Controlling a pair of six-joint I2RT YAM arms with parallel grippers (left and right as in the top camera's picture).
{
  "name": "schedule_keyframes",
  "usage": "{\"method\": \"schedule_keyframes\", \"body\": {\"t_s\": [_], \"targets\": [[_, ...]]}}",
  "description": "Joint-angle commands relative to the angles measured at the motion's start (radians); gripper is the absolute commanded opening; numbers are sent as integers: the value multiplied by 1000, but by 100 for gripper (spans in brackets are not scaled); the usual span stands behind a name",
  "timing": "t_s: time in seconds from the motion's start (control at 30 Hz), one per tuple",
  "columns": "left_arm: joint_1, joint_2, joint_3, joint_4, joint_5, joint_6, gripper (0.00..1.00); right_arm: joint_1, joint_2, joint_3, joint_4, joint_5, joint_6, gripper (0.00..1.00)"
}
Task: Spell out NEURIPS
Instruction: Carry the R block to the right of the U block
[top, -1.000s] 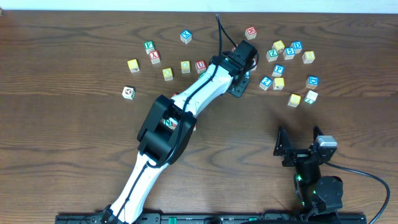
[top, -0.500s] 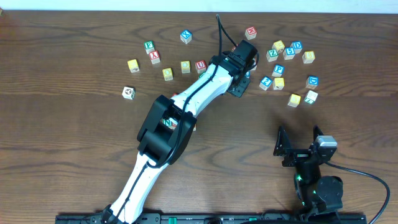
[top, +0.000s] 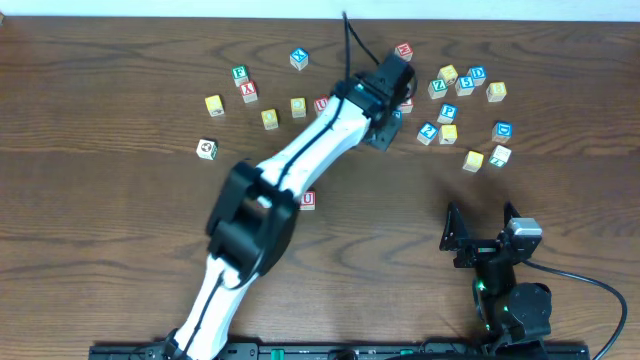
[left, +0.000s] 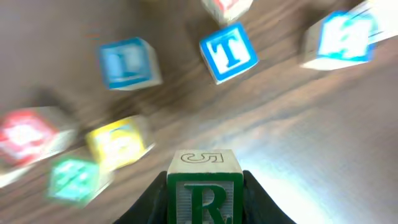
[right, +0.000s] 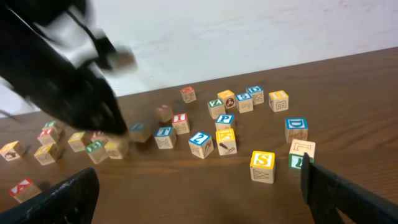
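Scattered letter cubes (right: 201, 144) dot the table (right: 348, 106), a yellow S cube (right: 262, 167) nearest, the blurred left arm (right: 68, 81) above some.

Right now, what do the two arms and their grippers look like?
The left arm has white links, bulky black joints and a thin black wrist cable; the left gripper is black. The right arm is black with a small green light and a looping black cable; the right gripper is black too.

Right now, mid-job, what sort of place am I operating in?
Probably a lab or test bench rather than a home: a wood-grain table, a plain white wall behind it, a black mounting rail along the near edge, and scattered letter cubes.
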Motion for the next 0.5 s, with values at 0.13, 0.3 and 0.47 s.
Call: {"method": "schedule_keyframes", "body": {"t_s": [0.13,0.3,0.47], "targets": [[5,-307,29,-221,-37,-96,8,-3,-2,-1,-4,-2,8,99],[5,-443,-14,-351,-39,-202,8,-3,-2,-1,-4,-2,8,99],[4,-604,-147,-330,-140,-283,8,-3,-2,-1,-4,-2,8,99]]}}
